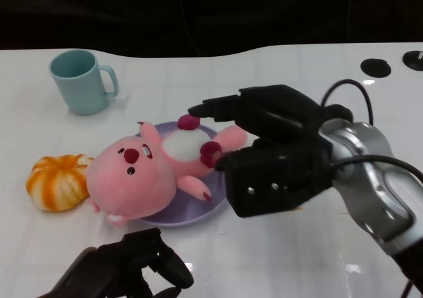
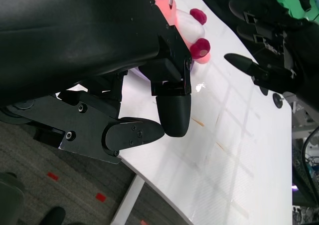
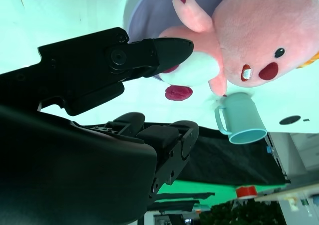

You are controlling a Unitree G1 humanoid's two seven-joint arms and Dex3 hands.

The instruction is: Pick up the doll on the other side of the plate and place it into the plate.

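1. The doll (image 1: 149, 172), a pink plush animal with a white belly, lies on its back on the plate (image 1: 198, 209) in the middle of the table (image 1: 277, 258). Its head hangs over the plate's rim toward 8 o'clock, and its feet point toward 2 o'clock.
2. The plate is pale purple. Most of it is hidden under the doll, and only the near rim at about 5 o'clock and part of the far rim show plainly.
3. The right hand (image 1: 264, 146) is at 3 o'clock of the plate, just beside the doll's legs. Its fingers (image 1: 218, 105) are spread apart and reach over the doll's feet, and it grips nothing. In the right wrist view one fingertip (image 3: 172, 50) is close over the white belly, but I cannot tell whether it touches.
4. The left hand (image 1: 125, 268) is at the near edge of the table, at about 7 o'clock of the plate and apart from it. Its fingers are curled inward with nothing in them.
5. A light blue mug (image 1: 82, 81) stands upright at 11 o'clock of the plate, well apart from it, with its handle turned toward the right.
6. An orange and white striped round thing (image 1: 58, 181), like a small pumpkin, lies at 9 o'clock, touching or nearly touching the doll's head.
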